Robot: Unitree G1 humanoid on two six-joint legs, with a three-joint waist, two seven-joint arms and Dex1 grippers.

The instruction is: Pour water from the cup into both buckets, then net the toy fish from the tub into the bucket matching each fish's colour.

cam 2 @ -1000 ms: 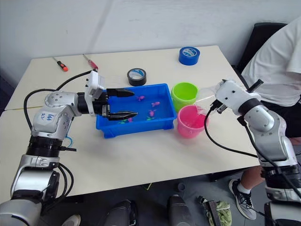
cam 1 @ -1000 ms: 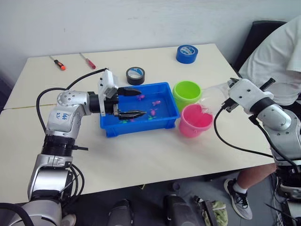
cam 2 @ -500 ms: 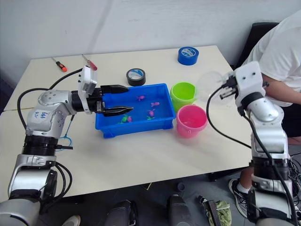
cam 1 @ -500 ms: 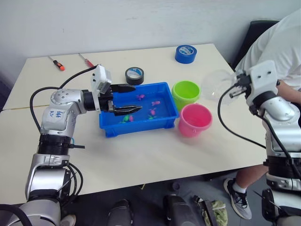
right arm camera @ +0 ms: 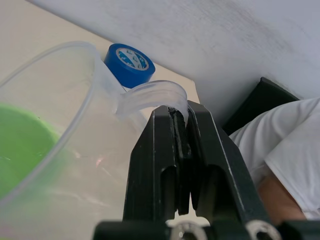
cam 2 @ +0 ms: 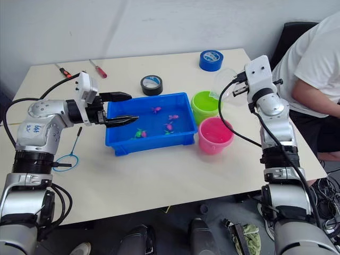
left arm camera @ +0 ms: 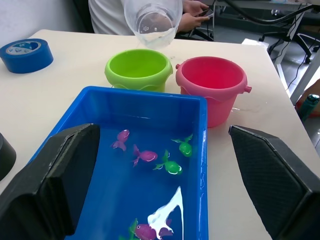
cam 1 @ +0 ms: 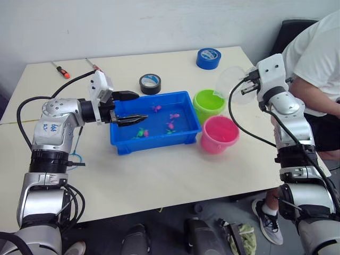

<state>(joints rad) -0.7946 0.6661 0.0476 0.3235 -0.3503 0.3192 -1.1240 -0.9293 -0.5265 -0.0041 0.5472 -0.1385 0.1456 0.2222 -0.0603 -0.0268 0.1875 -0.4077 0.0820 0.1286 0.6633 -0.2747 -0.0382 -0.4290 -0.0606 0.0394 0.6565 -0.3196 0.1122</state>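
Observation:
My right gripper (cam 1: 245, 85) is shut on the handle of the clear cup (cam 1: 227, 85). The cup hangs tilted, its mouth turned down toward the lime green bucket (cam 1: 209, 103). I cannot tell whether water is flowing. The pink bucket (cam 1: 219, 134) stands just in front of the green one. Left of both sits the blue tub (cam 1: 154, 139), holding water and several pink and green toy fish (left arm camera: 145, 155). Over the tub's left end my left gripper (cam 1: 142, 106) is open and holds nothing. The net (cam 2: 76, 141) lies flat on the table beside my left forearm.
Behind the tub lies a black tape roll (cam 1: 151, 83), and a blue tape roll (cam 1: 208, 58) sits at the back right. Two red-handled screwdrivers (cam 1: 62, 70) (cam 1: 93, 65) rest at the back left. A person in a white shirt (cam 1: 313, 58) sits close by the table's right edge.
My right gripper has carried the cup level from beside the pink bucket to over the green bucket. My left gripper has drawn back toward the tub's left end.

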